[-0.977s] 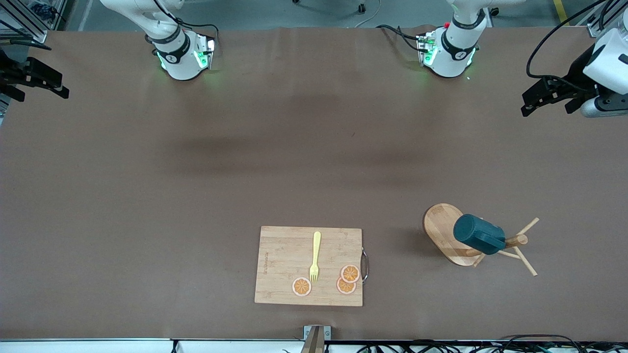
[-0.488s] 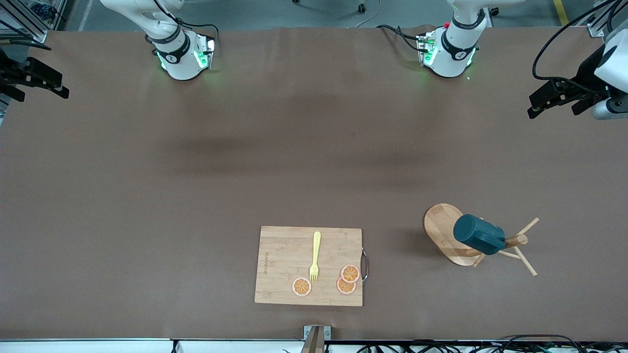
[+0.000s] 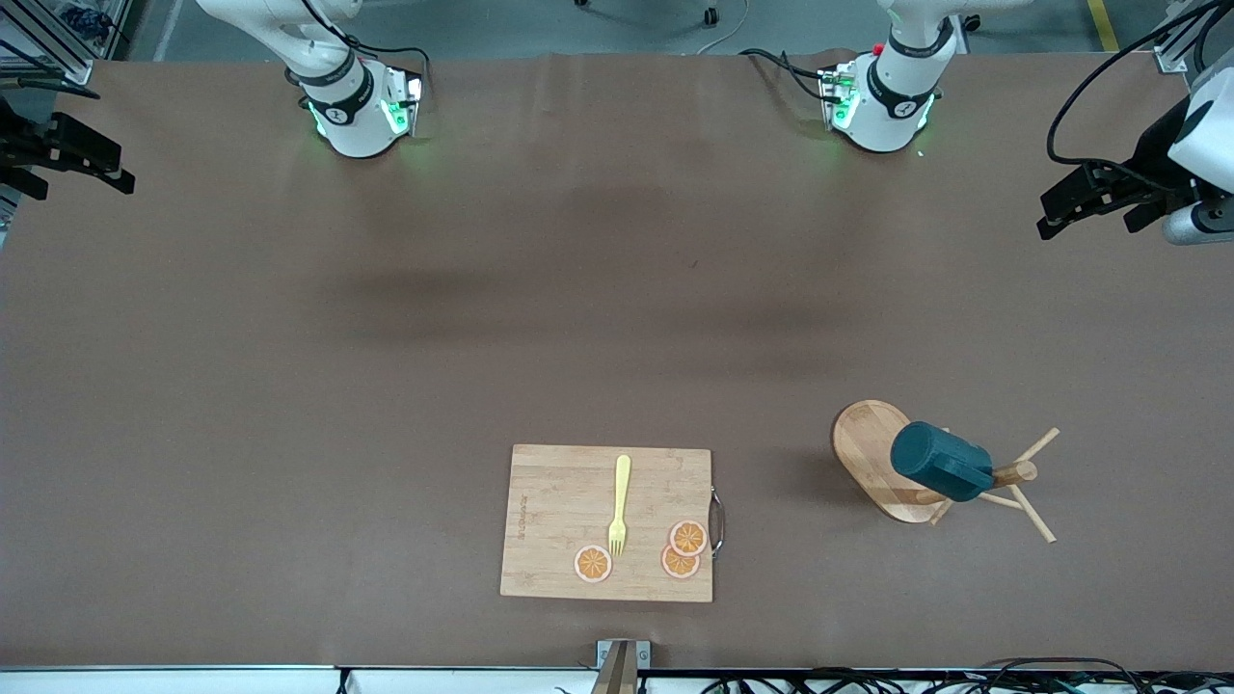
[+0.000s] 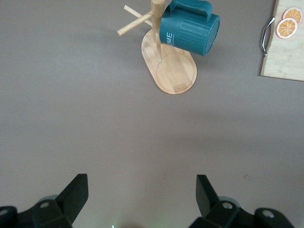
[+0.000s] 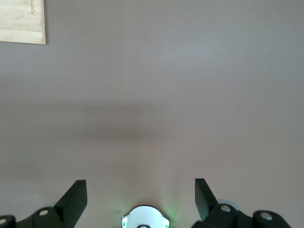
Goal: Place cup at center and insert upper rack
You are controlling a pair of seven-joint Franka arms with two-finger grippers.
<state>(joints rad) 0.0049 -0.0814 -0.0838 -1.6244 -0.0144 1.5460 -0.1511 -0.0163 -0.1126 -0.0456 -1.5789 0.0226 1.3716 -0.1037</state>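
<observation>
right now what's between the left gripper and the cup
Nothing: in the left wrist view only bare table lies between the open left gripper and the cup hanging on the rack.

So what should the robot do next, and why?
Probably the left gripper should stay still. The cup hangs on the upper rack near the left arm's end of the table, and that gripper is open with nothing in it. The right gripper waits, open too.
</observation>
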